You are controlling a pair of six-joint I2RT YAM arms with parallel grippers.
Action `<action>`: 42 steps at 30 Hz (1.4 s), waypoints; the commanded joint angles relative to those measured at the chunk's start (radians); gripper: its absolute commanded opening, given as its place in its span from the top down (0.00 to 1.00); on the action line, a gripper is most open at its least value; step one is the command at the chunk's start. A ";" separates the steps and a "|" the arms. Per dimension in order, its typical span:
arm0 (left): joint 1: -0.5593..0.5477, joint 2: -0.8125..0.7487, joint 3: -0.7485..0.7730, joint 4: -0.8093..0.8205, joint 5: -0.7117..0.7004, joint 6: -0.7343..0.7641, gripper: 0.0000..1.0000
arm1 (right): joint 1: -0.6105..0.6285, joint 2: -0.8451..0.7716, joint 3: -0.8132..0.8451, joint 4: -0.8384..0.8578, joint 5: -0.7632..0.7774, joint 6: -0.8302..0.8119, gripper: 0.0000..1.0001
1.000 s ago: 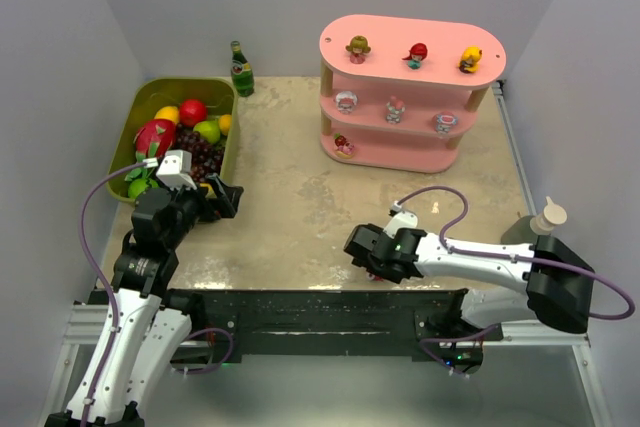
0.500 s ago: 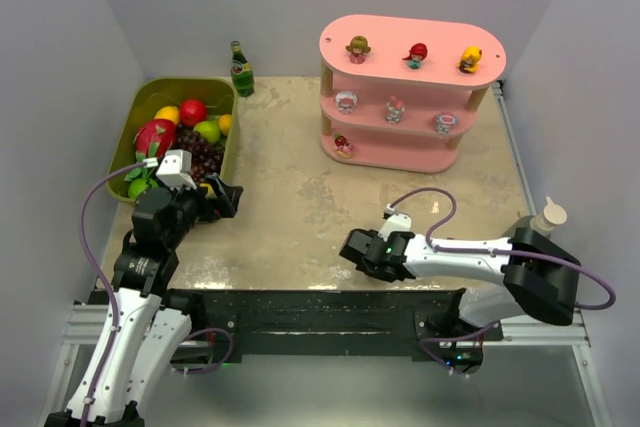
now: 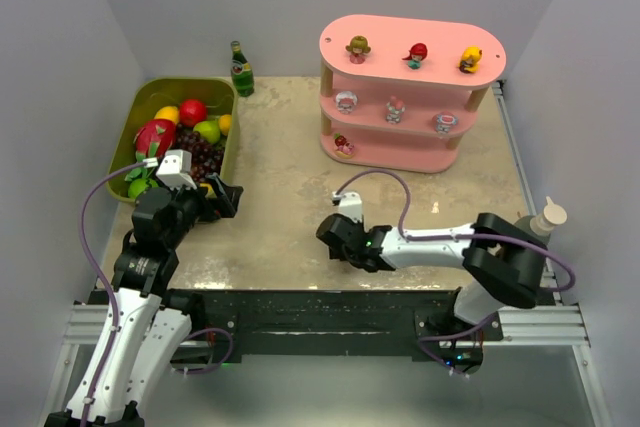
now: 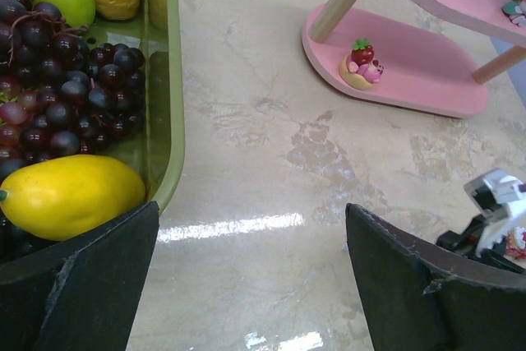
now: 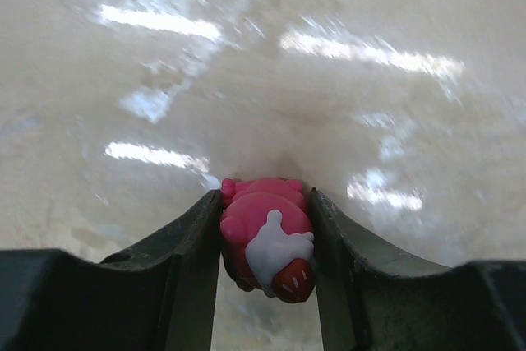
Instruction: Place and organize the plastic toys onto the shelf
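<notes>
Pinching a glossy, rounded pink figurine [image 5: 265,244] at six o'clock on the mottled stone-look counter [image 3: 290,137], the right claw [image 5: 265,200] has narrowed and swung toward nine o'clock. Beside the translucent olive bin [image 4: 164,96], the left claw [image 4: 251,232] gapes wide. Seven small toys [image 3: 416,54] stand on the oval pink shelf [image 3: 385,35] at one o'clock.
</notes>
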 commanded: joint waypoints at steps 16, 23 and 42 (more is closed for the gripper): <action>0.006 -0.007 -0.005 0.003 0.008 -0.007 0.00 | -0.145 0.314 0.242 0.189 -0.211 -0.551 0.22; 0.006 -0.003 -0.005 0.002 0.004 -0.008 0.00 | -0.113 0.284 0.275 0.140 -0.124 -0.525 0.07; 0.005 -0.030 -0.006 0.000 -0.003 -0.010 0.00 | -0.016 0.411 0.276 -0.071 0.142 0.106 0.08</action>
